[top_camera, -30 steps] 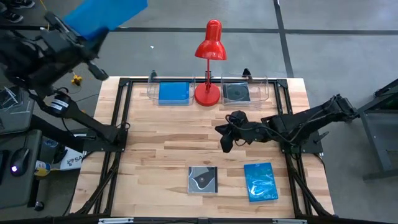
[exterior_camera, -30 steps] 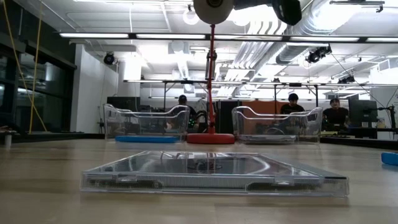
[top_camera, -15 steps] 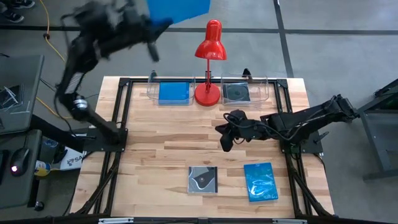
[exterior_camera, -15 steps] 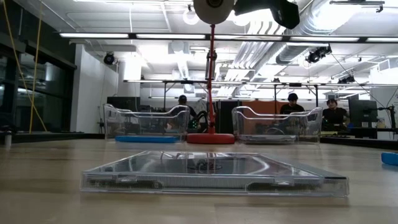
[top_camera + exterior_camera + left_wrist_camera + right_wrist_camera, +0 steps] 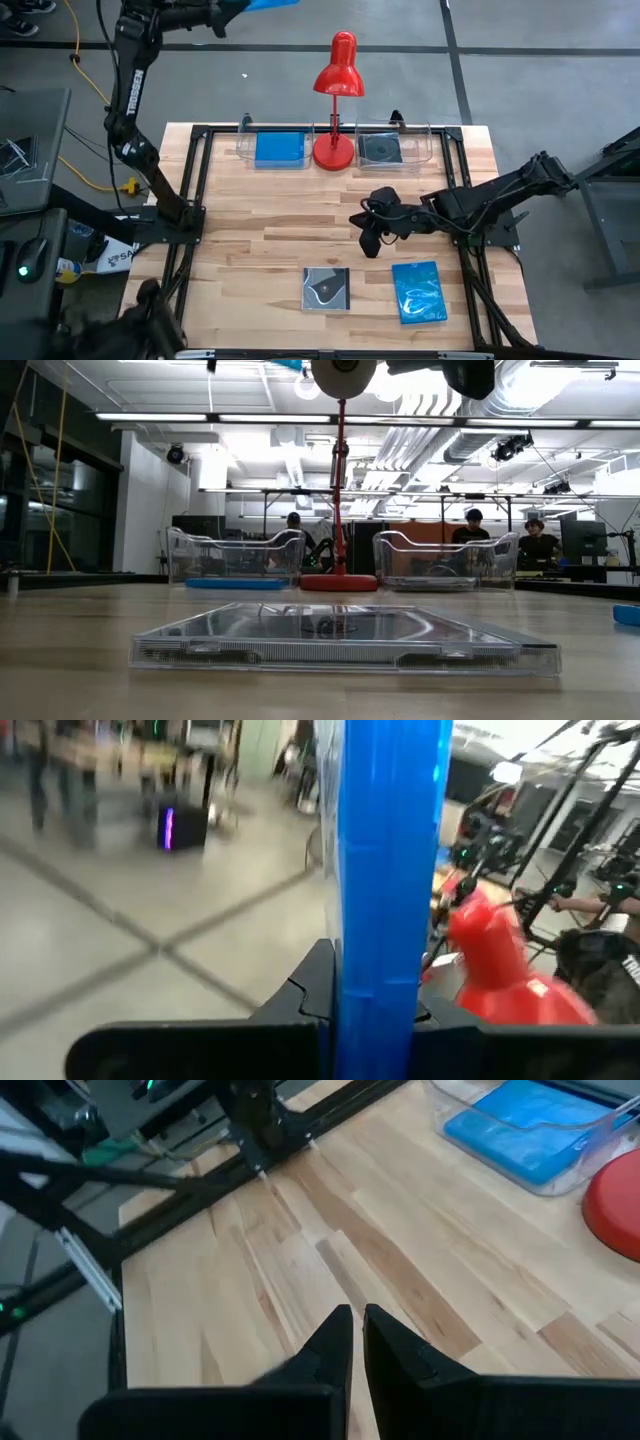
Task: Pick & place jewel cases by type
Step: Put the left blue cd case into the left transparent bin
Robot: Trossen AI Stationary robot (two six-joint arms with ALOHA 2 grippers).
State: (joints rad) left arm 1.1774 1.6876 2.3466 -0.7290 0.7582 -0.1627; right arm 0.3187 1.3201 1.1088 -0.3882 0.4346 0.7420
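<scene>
Near edge of the table: swirl-marked dark case (image 5: 326,289) and glossy blue case (image 5: 418,292) unsorted. Right gripper (image 5: 368,243) idles mid-table, fingers pressed together. Left gripper (image 5: 375,1010) pinches a blue case (image 5: 385,860) beyond the far edge (probably headed for the blue-case tray (image 5: 275,150)).

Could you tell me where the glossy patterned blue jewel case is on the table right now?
In the high view, the patterned blue jewel case lies flat near the table's front edge on the right side, just right of the dark grey swirl case and in front of the right gripper.
</scene>
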